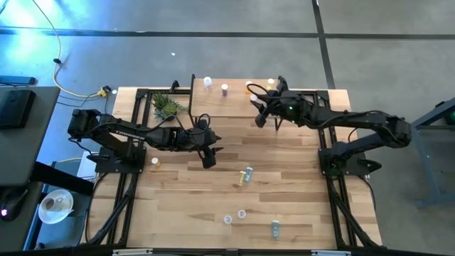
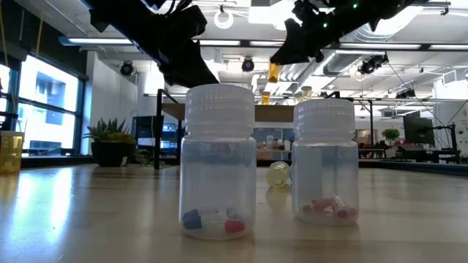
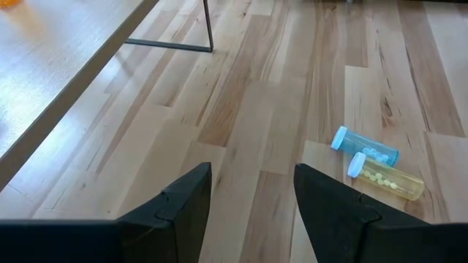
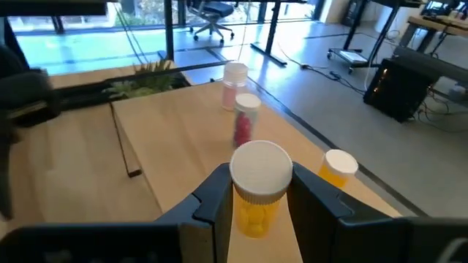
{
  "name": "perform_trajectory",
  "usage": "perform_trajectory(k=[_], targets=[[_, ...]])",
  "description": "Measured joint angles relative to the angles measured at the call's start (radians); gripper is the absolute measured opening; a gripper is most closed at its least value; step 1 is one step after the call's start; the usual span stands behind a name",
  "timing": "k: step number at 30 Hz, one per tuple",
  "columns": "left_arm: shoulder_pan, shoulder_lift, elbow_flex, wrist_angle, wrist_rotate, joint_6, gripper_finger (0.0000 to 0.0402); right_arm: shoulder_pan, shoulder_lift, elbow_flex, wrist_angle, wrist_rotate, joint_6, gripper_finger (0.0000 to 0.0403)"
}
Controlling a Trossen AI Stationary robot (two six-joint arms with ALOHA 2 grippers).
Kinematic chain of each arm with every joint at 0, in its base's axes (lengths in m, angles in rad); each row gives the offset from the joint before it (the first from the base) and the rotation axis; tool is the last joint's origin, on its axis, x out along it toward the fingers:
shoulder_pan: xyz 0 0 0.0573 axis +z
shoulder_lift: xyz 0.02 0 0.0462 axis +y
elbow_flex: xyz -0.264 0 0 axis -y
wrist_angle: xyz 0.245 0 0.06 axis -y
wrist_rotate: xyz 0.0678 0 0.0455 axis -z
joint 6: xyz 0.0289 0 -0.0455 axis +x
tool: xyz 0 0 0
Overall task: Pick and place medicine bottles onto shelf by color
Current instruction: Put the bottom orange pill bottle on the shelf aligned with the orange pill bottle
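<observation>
My right gripper [image 1: 259,108] hovers over the right part of the shelf [image 1: 234,105], shut on an orange medicine bottle [image 4: 256,201] with a white cap, which also shows in the low view [image 2: 273,71]. On the shelf stand two pink bottles [image 4: 235,79] [image 4: 245,120] and an orange bottle [image 4: 338,168]. My left gripper [image 1: 208,158] is open above the table's middle with nothing between its fingers [image 3: 252,190]. Ahead of it a blue bottle [image 3: 365,152] and a yellow bottle [image 3: 387,180] lie on their sides, side by side. My right gripper pinches the orange bottle between its two fingers, one on each side of the body just below the white cap [image 4: 252,208]. The fingers come nearly level from the table's right side. The bottle is lifted clear above the shelf board.
A small green plant [image 1: 167,105] stands left of the shelf. Loose bottles stand near the table's front edge [image 1: 242,213] [image 1: 275,227], two of them close to the low camera [image 2: 218,161] [image 2: 327,161]. Another bottle [image 1: 155,162] sits by the left arm.
</observation>
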Motion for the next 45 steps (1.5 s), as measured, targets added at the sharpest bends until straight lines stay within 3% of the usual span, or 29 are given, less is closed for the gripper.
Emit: perform_trajectory(k=[9, 20, 45], targets=[[0.000, 0.000, 0.000, 0.003, 0.023, -0.002, 0.0184, -0.069, 0.102, 0.053, -0.021, -0.014, 0.089, 0.0099], [0.000, 0.000, 0.000, 0.003, 0.023, 0.000, 0.0184, -0.071, 0.181, 0.124, -0.108, -0.019, 0.088, 0.0099], [0.000, 0.000, 0.000, 0.003, 0.023, -0.001, 0.0184, -0.077, 0.183, 0.124, -0.164, -0.021, 0.089, 0.0099]])
